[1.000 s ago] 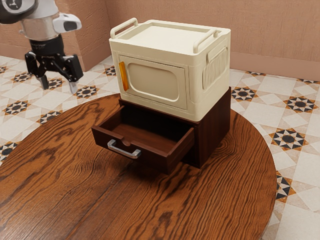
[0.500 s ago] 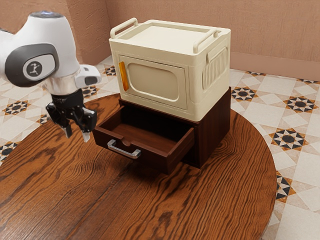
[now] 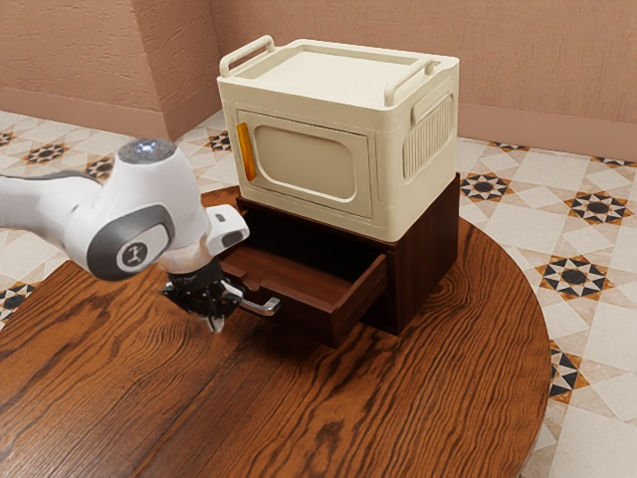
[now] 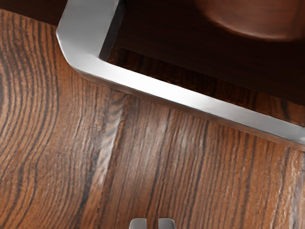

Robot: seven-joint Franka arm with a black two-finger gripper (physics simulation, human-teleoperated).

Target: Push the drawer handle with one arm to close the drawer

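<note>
A: What are you seeing at the gripper [image 3: 216, 325]?

B: It is pointing down, and its fingertips [image 4: 138, 224] are standing slightly apart, with a narrow gap between them. They are pinching nothing.

A: And where is the drawer handle [image 3: 261, 309] lying?

B: It is lying just beside the gripper, which is hiding the handle's end toward the exterior view's left. In the wrist view, table wood is showing between the fingertips and the bar. Whether another part of the gripper is touching the handle, I cannot tell.

A: How are the materials looking?

B: The handle is shining like silvery metal, and its bar is bending at a bevelled corner. Behind it, the drawer [image 3: 304, 321] is standing out from its dark wooden cabinet [image 3: 423, 264]; its front is having a small rounded notch. The round table [image 3: 448, 398] is showing wavy black grain on warm brown wood.

A: What is each view giving us?

B: The wrist view is bringing near the handle's corner and the dark space inside its bend. The exterior view is presenting the whole setting: a cream box [image 3: 398, 164] with rounded edges and an amber grip [image 3: 246, 151] is resting on the cabinet, and farther out, star-patterned tiles [image 3: 575, 276] are reaching toward a rough pinkish wall [image 3: 348, 20].
</note>
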